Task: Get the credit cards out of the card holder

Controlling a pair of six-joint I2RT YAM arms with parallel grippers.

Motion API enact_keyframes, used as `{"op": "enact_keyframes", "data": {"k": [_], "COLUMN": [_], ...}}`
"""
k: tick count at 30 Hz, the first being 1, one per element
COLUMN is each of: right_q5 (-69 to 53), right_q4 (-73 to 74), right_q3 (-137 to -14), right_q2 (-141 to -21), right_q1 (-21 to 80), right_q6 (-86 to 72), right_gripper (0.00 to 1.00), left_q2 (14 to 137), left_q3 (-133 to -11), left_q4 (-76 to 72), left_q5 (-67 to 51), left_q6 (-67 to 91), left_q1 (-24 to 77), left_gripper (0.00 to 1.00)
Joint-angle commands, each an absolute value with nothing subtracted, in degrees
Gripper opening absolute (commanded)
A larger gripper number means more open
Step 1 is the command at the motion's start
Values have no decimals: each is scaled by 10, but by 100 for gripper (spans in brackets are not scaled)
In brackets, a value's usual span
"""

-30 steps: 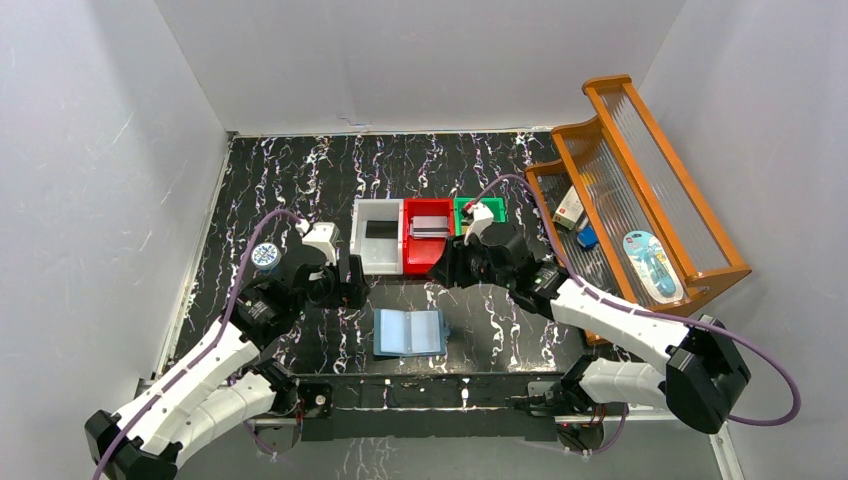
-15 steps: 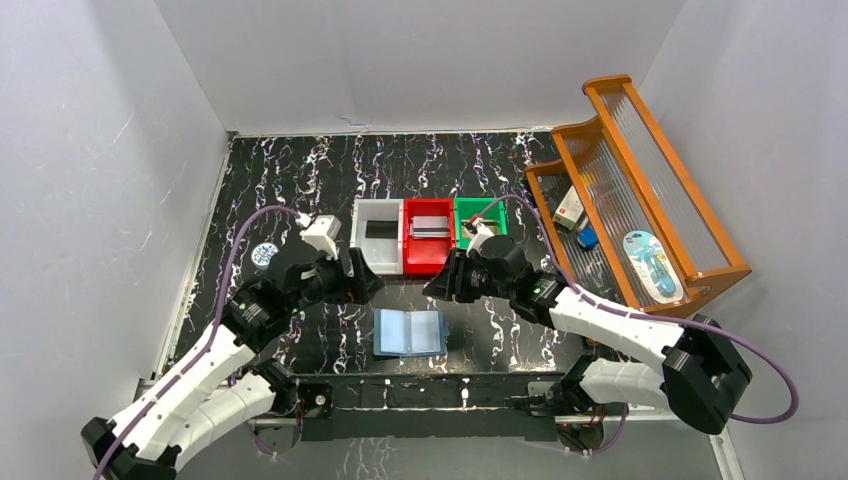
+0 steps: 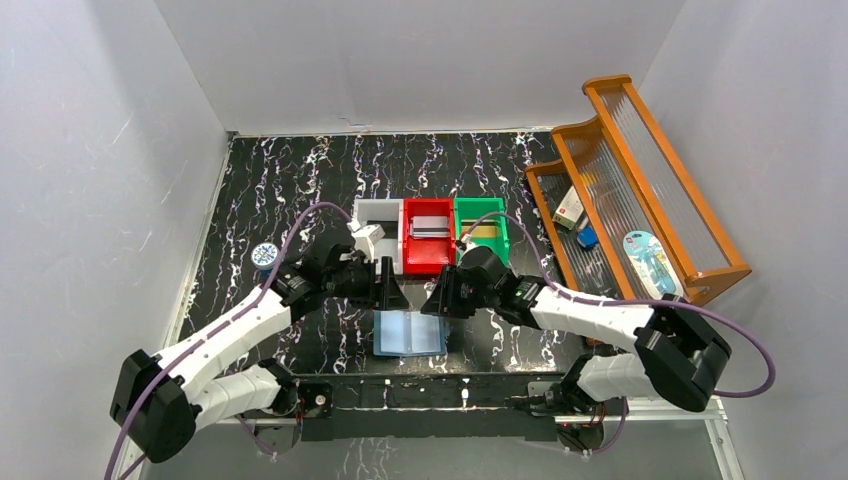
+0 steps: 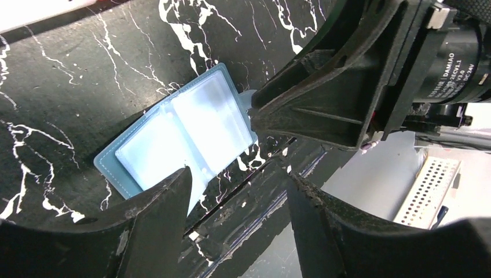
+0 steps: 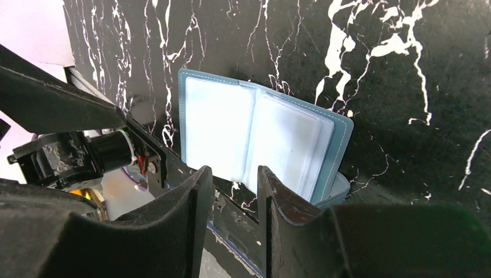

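On the black marbled table [image 3: 300, 180] the open card holder [image 3: 410, 333] lies just beyond both parted, empty jaws

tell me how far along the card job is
Done: wallet lies open; black card, grey card and tan card lie in the bins. In hand: left hand and right hand hover open over it, empty. Left: pockets look empty, likely nothing.

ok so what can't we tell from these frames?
- Card holder pockets: empty or not, unclear; cloudy plastic in both wrist views, too small from top.
- One edge of it: behind each arm's own jaws, wrist views.
- White bin contents: partly covered by left arm, top view.
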State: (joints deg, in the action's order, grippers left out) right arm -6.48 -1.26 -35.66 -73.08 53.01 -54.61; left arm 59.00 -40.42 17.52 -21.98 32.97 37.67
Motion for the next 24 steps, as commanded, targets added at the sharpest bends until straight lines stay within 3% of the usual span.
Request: {"op": "enact_keyframes", "data": {"k": [1,3,5,11,17,24], "right_q5": [-78,-78,-76,-57,-38,-57], "right_q4": [-46,-52,-50,-6,-1,-30], "right_q3": [-336,-329,-332,-354,-346,-342], "right_q2": [-752,-762,-776,-807,-812,-832], "right_q1": [539,544,548,556,560,561], "right_q6": [-590,-599,-597,-579,-586,-593], "right_gripper": [43,43,43,43,44,43], "left_q2": [615,622,628,647,656,683], "left_q3": [-396,-388,-381,-374,-342,-309], "left_q4": [169,169,177,214,189,148], "left_q5": [-258,-261,-261,-234,-228,-239], "left_q6": [332,338,332,329,341,355], "left_q1": [378,378,377,378,378,379], "left_gripper": [58,60,68,67,56,34]}}
